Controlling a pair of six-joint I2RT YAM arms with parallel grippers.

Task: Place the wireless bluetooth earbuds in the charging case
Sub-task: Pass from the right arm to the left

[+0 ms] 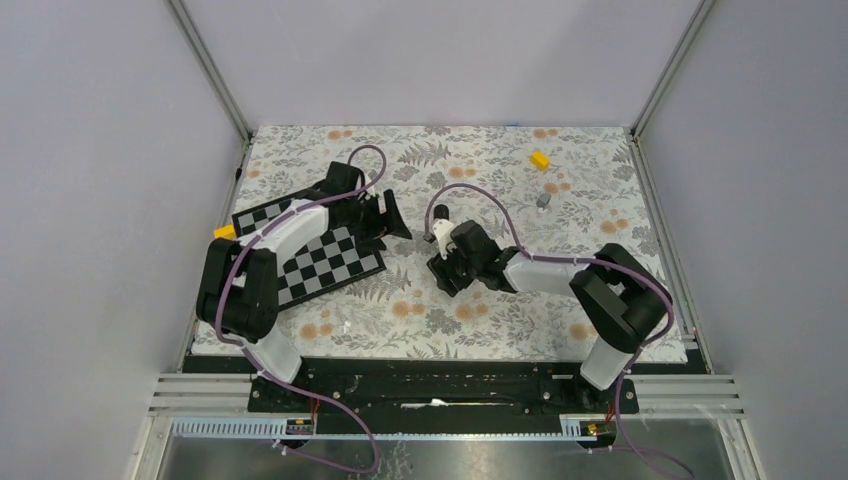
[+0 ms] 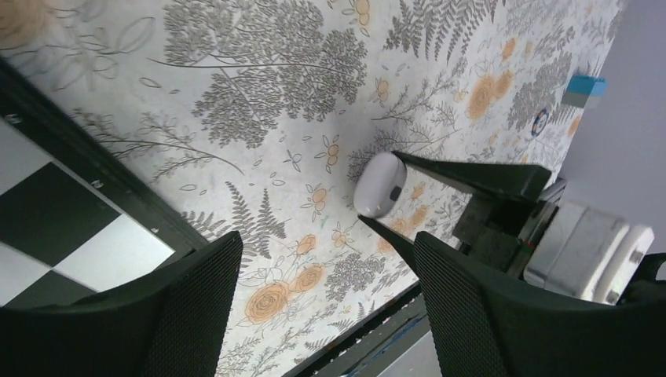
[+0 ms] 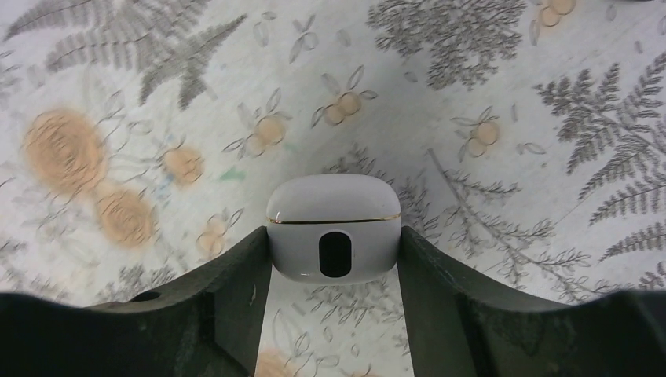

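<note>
The white charging case (image 3: pixel 334 226), lid closed with a thin gold seam, sits between my right gripper's (image 3: pixel 334 236) two black fingers, which press on its sides at mat level. It also shows in the left wrist view (image 2: pixel 381 184), pinched at the tips of the right fingers. In the top view the right gripper (image 1: pixel 447 268) is at mid-table and hides the case. My left gripper (image 1: pixel 395 215) is open and empty, a short way left of the case; its jaws (image 2: pixel 328 259) stand wide apart over the mat. No earbud is visible.
A black-and-white checkerboard (image 1: pixel 320 262) lies at the left under the left arm. A yellow block (image 1: pixel 540 160) and a small grey object (image 1: pixel 543 201) lie at the back right. The floral mat (image 1: pixel 420 310) ends at metal rails.
</note>
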